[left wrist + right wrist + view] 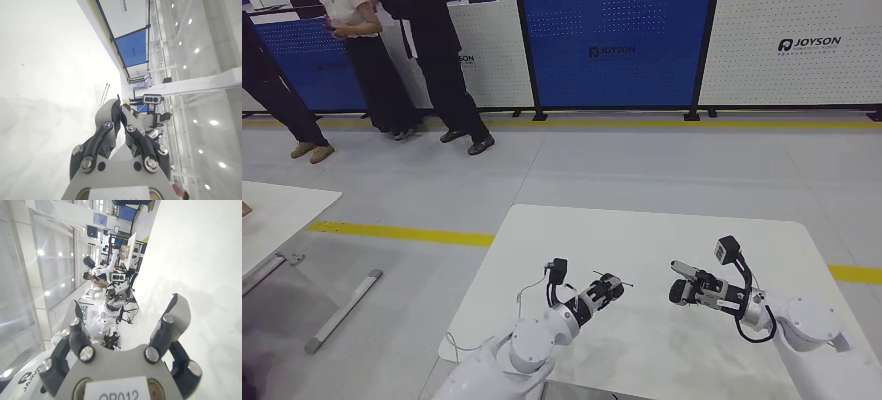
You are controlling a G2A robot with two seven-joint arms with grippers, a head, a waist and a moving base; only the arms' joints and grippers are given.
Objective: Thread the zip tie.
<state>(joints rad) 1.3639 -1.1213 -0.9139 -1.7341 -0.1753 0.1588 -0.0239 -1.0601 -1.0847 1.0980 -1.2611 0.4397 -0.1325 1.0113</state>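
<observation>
**A:** From above, where's the tie?

**B:** The zip tie [623, 282] is a thin dark strip pinched in the left pincer [610, 288], and it sticks out over the bench [642, 230]. The right pincer [679, 280] faces it, apart, with its fingers spread.

**A:** And the left wrist?

**B:** The left pincer [120, 103] is clamped narrow, and a black bit of the zip tie [118, 97] pokes past the tips. Two thin dark strips [105, 92] lie on the bench beyond. I can't tell whether they are spare ties.

**A:** Right wrist?

**B:** The right pincer [125, 300] gapes wide and empty, and it is aimed at the left pincer [119, 291] across the bench.

**A:** So what's the step?

**B:** I'd judge the right one must catch the free tail. Come in slowly and close near the tip so the tail can't flop. Hold the left grip steady, then line the tail up square with the head's slot before pushing.
</observation>
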